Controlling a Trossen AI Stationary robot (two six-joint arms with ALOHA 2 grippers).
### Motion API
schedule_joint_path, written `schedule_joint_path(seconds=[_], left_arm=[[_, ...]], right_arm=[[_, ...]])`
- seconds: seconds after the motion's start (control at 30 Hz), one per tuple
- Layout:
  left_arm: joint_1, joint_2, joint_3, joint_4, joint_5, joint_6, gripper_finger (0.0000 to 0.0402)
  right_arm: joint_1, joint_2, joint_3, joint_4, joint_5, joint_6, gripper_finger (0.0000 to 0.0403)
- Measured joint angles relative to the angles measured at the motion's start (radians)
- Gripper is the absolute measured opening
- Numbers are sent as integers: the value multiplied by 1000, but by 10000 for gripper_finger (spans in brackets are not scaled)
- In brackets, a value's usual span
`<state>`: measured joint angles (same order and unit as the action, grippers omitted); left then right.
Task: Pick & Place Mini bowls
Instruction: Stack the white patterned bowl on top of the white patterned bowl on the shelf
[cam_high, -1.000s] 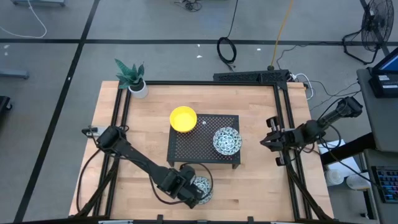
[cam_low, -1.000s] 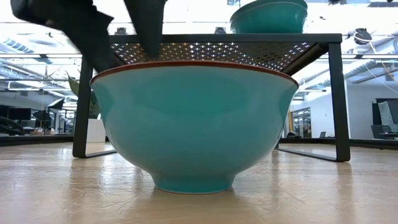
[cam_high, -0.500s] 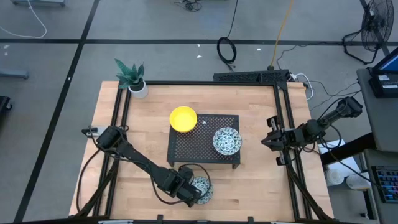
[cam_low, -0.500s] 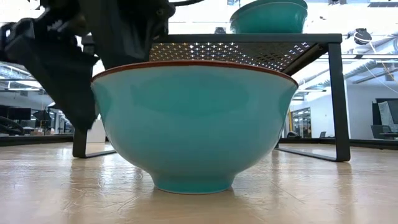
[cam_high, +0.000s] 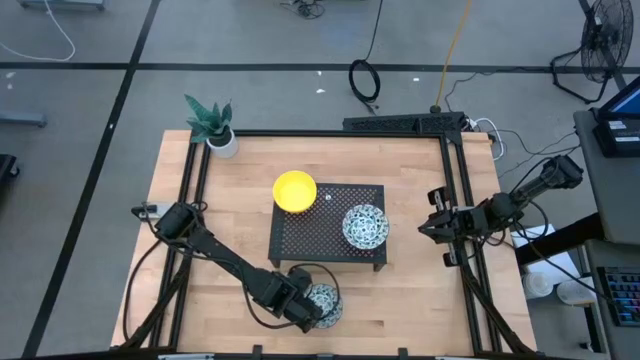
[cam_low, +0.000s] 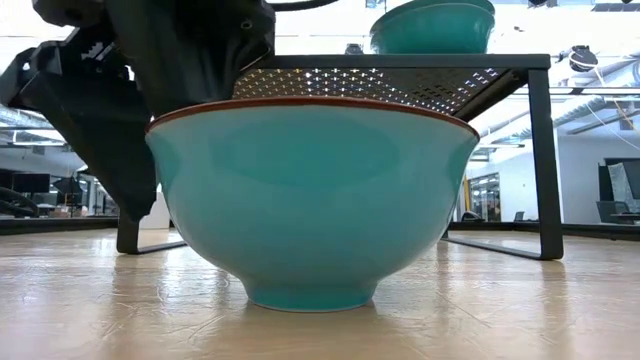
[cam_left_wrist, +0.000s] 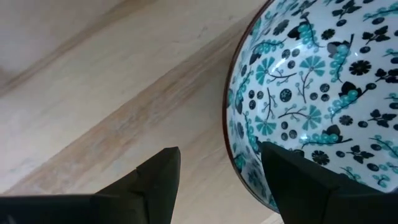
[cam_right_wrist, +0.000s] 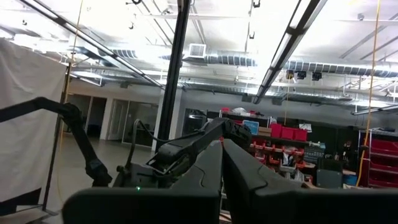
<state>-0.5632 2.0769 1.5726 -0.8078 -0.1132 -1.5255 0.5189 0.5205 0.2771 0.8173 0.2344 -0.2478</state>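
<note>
The patterned bowl sits on the table's near edge, in front of the black rack. It looks glazed, hard and slick, likely breakable, so the thin rim is the place to pinch. The left gripper straddles that rim, fingers apart. The right gripper, pressed closed, waits at the table's right side.

you have a patterned bowl upright on the table's front edge, a second patterned bowl upright on the black rack, and a yellow bowl at the rack's back-left corner.
</note>
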Motion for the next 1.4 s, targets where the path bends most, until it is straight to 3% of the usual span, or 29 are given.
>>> schedule_joint_path(seconds=[0.33, 1.4], left_arm=[[9, 0, 0, 0, 20, -104, 227], [19, 0, 1, 1, -18, -91, 227]], right_arm=[[0, 0, 0, -3, 0, 19, 0], [0, 3, 0, -7, 0, 19, 0]])
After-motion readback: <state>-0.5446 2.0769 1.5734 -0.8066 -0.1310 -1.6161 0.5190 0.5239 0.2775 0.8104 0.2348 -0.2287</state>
